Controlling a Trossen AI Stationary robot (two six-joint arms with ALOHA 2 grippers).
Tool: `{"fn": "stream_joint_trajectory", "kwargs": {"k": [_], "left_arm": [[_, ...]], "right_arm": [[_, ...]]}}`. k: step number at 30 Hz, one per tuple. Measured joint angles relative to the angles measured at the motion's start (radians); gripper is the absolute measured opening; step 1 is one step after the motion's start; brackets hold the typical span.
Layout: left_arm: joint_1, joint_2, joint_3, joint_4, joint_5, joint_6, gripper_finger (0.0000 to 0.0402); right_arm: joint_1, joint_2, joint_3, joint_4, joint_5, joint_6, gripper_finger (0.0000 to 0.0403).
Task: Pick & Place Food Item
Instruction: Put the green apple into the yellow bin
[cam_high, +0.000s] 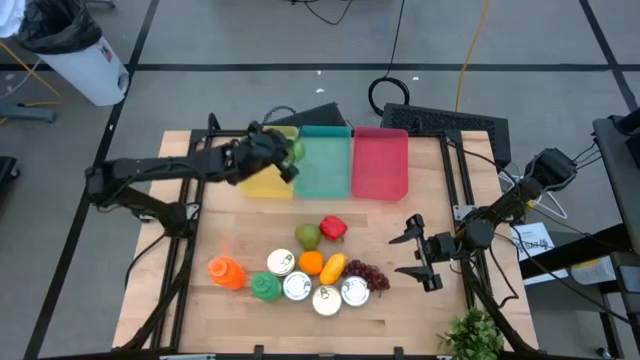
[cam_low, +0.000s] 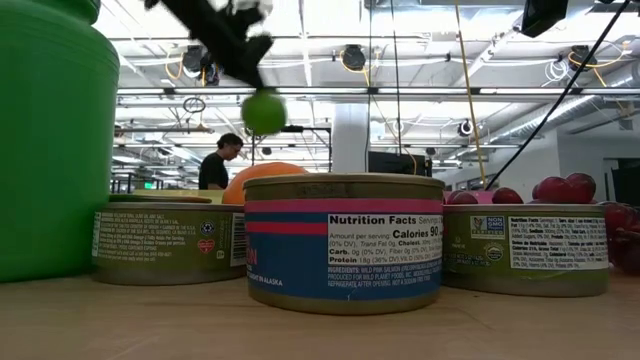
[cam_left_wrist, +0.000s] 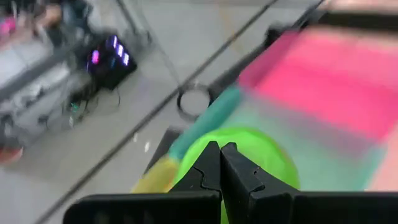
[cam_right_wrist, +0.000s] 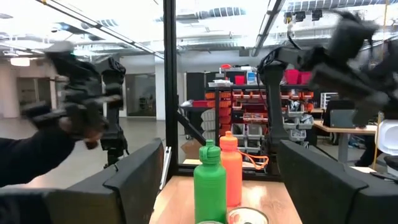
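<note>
1. Blue-labelled can (cam_low: 343, 243): foremost in the low view, at lower centre; flanked by two green-labelled cans.
2. Green ball-like food item (cam_left_wrist: 249, 163) (probably a lime or small toy fruit): held by the left gripper (cam_high: 290, 153), whose fingers are pinched tight on it; seen in the upper centre-left of the high view, above the yellow bin (cam_high: 268, 183) and teal bin (cam_high: 325, 165).
3. Handling, as judged: light, rigid, smooth and round, so liable to roll or squirt out of a pinch; best held across its widest middle.
4. Red bin (cam_high: 381, 163): beside the teal one, upper centre.
5. Right gripper (cam_high: 421, 257): spread wide, holding nothing, at centre right.
6. Remaining foods (cam_high: 310, 270): clustered at lower centre of the table (cam_high: 210, 330).
</note>
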Motion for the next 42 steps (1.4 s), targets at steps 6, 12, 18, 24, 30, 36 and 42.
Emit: {"fn": "stream_joint_trajectory", "kwargs": {"k": [6, 12, 18, 24, 30, 36, 42], "left_arm": [[0.282, -0.011, -0.121, 0.093, 0.214, -0.1, 0.0], [0.411, 0.072, -0.16, 0.106, 0.247, -0.138, 0.0], [0.453, 0.16, -0.159, 0.136, 0.294, -0.161, 0.0], [0.464, 0.213, -0.159, 0.114, 0.275, -0.206, 0.0], [0.49, 0.225, -0.159, 0.053, 0.235, -0.27, 0.0], [0.495, 0.225, -0.159, 0.035, 0.201, -0.294, 0.0], [0.495, 0.225, -0.159, 0.005, 0.161, -0.34, 0.0001]], "right_arm": [[-0.002, 0.0, 0.0, -0.006, 0.105, -0.067, 0.0293], [-0.014, 0.0, 0.0, -0.024, 0.121, -0.055, 0.0293], [-0.02, 0.0, 0.0, -0.031, 0.121, -0.051, 0.0293], [-0.02, 0.0, 0.0, -0.031, 0.121, -0.051, 0.0293], [-0.02, 0.0, 0.0, -0.043, 0.121, -0.042, 0.0293], [-0.02, 0.0, 0.0, -0.047, 0.121, -0.03, 0.0293], [-0.02, 0.0, 0.0, -0.046, 0.121, -0.024, 0.0293]]}}
